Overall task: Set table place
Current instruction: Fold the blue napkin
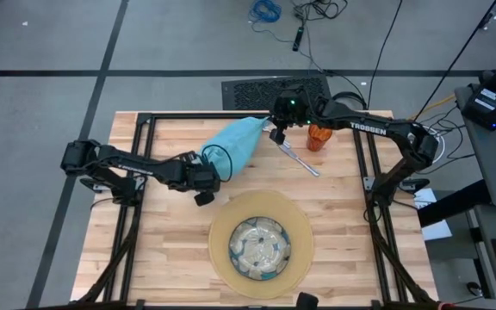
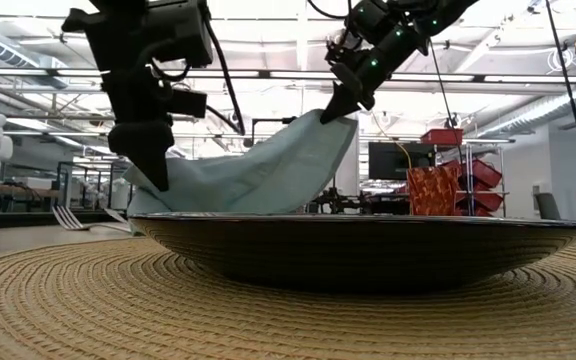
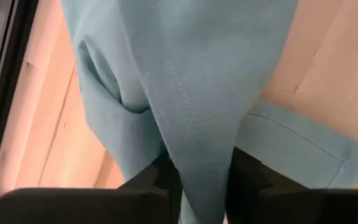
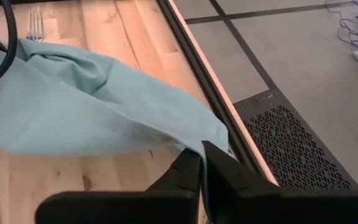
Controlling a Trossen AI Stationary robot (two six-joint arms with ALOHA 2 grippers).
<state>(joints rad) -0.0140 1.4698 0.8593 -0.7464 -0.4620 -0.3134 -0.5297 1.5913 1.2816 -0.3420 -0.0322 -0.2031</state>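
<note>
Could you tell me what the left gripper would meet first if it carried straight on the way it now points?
Probably the teal napkin: the left gripper has its fold between the fingers already, with the wooden table behind; the depth is unclear.

Teal napkin [image 1: 235, 143], orange cup [image 1: 319, 136], silver cutlery [image 1: 300, 159], tan woven mat [image 1: 222, 241], patterned glass plate [image 1: 260, 248], light wooden table [image 1: 170, 232] with black frame.

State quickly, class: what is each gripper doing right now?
Left gripper: shut on the napkin.
Right gripper: shut on the napkin's far corner, held above the table.
</note>
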